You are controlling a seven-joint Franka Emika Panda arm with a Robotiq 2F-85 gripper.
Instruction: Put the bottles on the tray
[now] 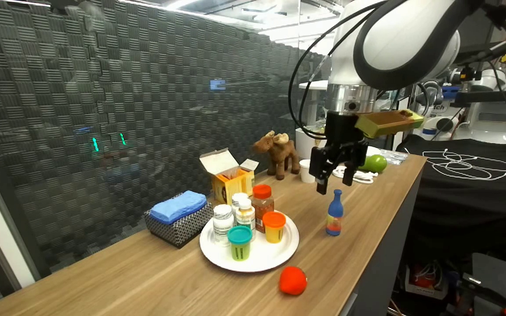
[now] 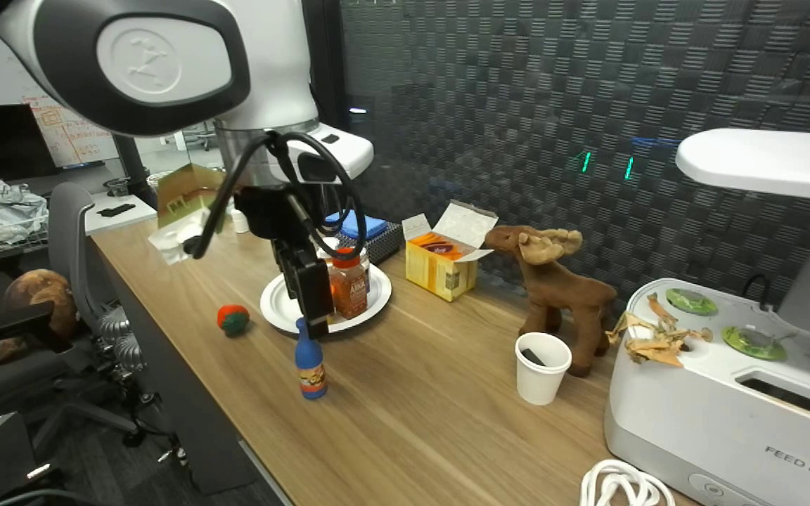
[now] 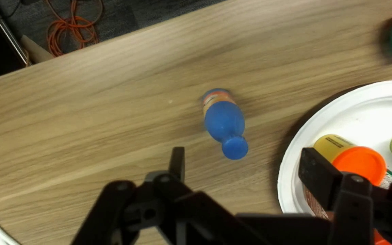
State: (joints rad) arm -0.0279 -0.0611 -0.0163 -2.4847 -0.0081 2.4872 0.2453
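1. Blue narrow-necked bottle [image 1: 334,215], with a red and yellow label, stands upright on the light-brown wood-grain table [image 1: 125,281]. It is near the round, flat white tray [image 1: 259,262], and some table surface is seen between the two.
2. Both black fingers [image 3: 318,177] are in released condition: they are spread well apart from each other, and the blue bottle is not in their grasp.
3. In both exterior views the tips of the fingers hang close to the top of this bottle. In the wrist view it appears forward of the space which is between the fingers, and one finger hides a part of the tray.
4. Upright on the tray stand three white bottles [image 1: 222,226] with white caps, one partly hidden by the others; a reddish-brown jar [image 1: 262,211] with an orange-red cap; a yellow tub [image 1: 274,234] with an orange lid; and a light-green tub [image 1: 240,251] with a teal lid.
5. One round red and green object [image 2: 233,320] lies on the table near the tray, apart from it.
6. Near the tray stand also a yellow carton [image 2: 440,270] with raised flaps and a dark patterned box [image 1: 193,228], on which lies a flat blue item [image 1: 178,207].
7. Brown plush moose [image 2: 563,292] stands just beside a white cup [image 2: 542,383].
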